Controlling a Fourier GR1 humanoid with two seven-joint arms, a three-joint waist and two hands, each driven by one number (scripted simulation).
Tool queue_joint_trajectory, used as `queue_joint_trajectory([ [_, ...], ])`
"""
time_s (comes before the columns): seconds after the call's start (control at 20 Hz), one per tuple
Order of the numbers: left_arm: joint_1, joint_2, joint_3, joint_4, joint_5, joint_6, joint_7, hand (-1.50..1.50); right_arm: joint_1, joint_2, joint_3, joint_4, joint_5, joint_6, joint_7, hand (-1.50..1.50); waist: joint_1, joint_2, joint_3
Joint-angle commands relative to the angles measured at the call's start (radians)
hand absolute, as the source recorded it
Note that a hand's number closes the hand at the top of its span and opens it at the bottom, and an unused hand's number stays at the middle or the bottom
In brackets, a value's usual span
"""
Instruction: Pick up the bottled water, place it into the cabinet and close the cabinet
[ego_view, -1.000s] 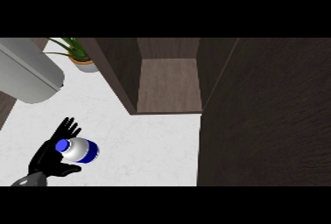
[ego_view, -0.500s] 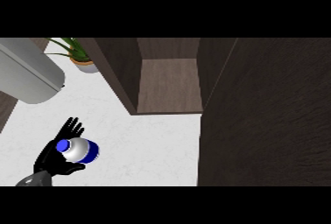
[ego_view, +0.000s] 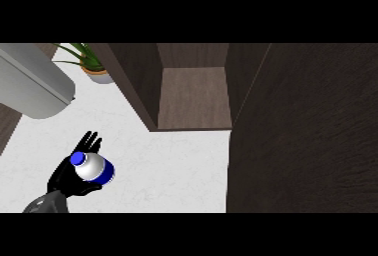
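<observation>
While cradled: smooth round bottled water (ego_view: 92, 167)

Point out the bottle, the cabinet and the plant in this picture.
bottle (ego_view: 94, 168), head view, on its white body below the blue cap.
cabinet (ego_view: 193, 97), head view, on its open compartment's inner floor.
plant (ego_view: 86, 56), head view, on its green leaves.

White speckled counter (ego_view: 170, 160). Open dark wood cabinet (ego_view: 193, 95) standing on it at rear. Potted plant (ego_view: 92, 67) and grey cylinder (ego_view: 33, 87) at far left.
</observation>
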Motion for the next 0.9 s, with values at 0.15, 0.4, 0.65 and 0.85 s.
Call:
queue_joint_trajectory([
  [0.15, 0.018, -0.074, -0.060, -0.017, -0.024, -0.159, -0.076, -1.50, 0.012, -0.012, 0.001, -0.019, -0.018, 0.005, 0.015, -1.50, -0.005, 0.006, -0.014],
  [0.4, 0.012, -0.103, -0.080, -0.047, -0.019, -0.159, -0.075, 1.50, -0.027, 0.023, 0.039, 0.069, 0.042, -0.015, -0.021, -1.50, 0.002, 0.006, -0.014],
  [0.65, 0.007, -0.124, -0.090, -0.039, -0.021, -0.119, -0.091, 1.50, -0.028, -0.020, -0.036, 0.016, -0.039, 0.008, 0.005, -1.50, -0.001, 0.006, -0.013],
  [0.85, 0.015, -0.093, -0.087, -0.049, -0.015, -0.115, -0.122, 1.50, -0.002, 0.015, 0.050, 0.000, 0.036, -0.041, 0.020, -1.50, 0.001, 0.004, -0.013],
])
